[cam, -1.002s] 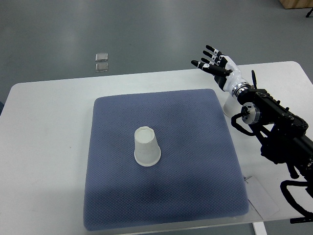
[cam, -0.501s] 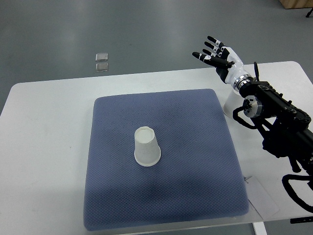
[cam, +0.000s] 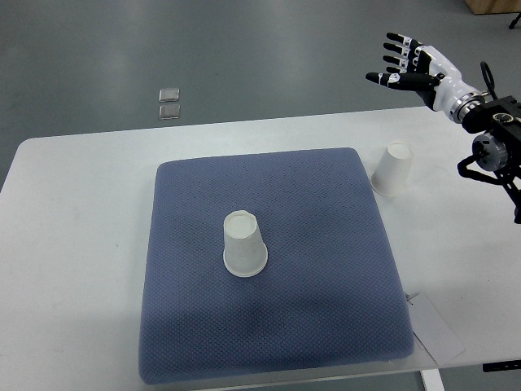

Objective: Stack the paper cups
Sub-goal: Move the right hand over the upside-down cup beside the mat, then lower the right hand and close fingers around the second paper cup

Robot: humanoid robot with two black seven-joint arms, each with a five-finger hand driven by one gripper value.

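Observation:
A white paper cup (cam: 244, 244) stands upside down near the middle of the blue mat (cam: 277, 326). A second white paper cup (cam: 393, 169) stands upside down on the white table just off the mat's right edge. My right hand (cam: 404, 61) is raised at the upper right, beyond the table's far edge, fingers spread and holding nothing. It is well above and to the right of the second cup. The left arm is not in view.
The white table (cam: 81, 244) carries the mat. Two small clear square objects (cam: 169, 103) lie on the grey floor beyond the table's far edge. A sheet of paper (cam: 435, 330) sticks out under the mat's front right corner.
My right arm has pulled back up and to the right, away from the table, uncovering the second cup beside the mat. Both cups stay where they were.

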